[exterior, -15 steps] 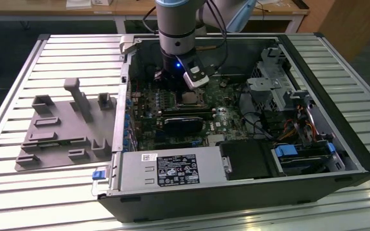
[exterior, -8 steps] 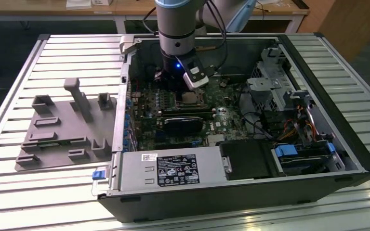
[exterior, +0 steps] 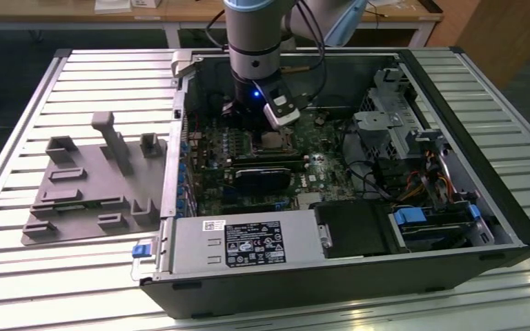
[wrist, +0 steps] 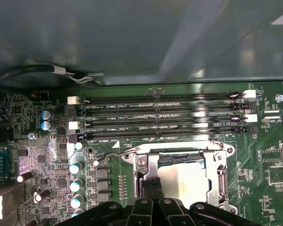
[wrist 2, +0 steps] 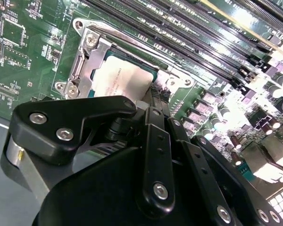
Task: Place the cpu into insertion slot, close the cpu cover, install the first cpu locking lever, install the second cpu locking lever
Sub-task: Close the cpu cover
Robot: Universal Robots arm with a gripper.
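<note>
The cpu (wrist: 184,176) (wrist 2: 118,77) lies flat with its pale silver face up in the insertion slot (wrist: 179,157) on the green board, seen small in the exterior view (exterior: 272,142). The silvery cpu cover (wrist: 148,167) (wrist 2: 92,52) lies down around the chip as a frame. A thin silver locking lever (wrist: 108,155) runs along the socket's edge beside the memory slots. My gripper (wrist: 151,188) (wrist 2: 155,101) (exterior: 249,118) hangs just over the socket's edge, its two black fingers pressed together, nothing visible between them.
Long black memory slots (wrist: 160,115) run beside the socket. A black cable (wrist: 37,69) loops along the case wall. In the exterior view a grey fixture (exterior: 90,186) lies on the slatted table at the left, and a power supply (exterior: 246,245) and drive cages (exterior: 403,124) crowd the case.
</note>
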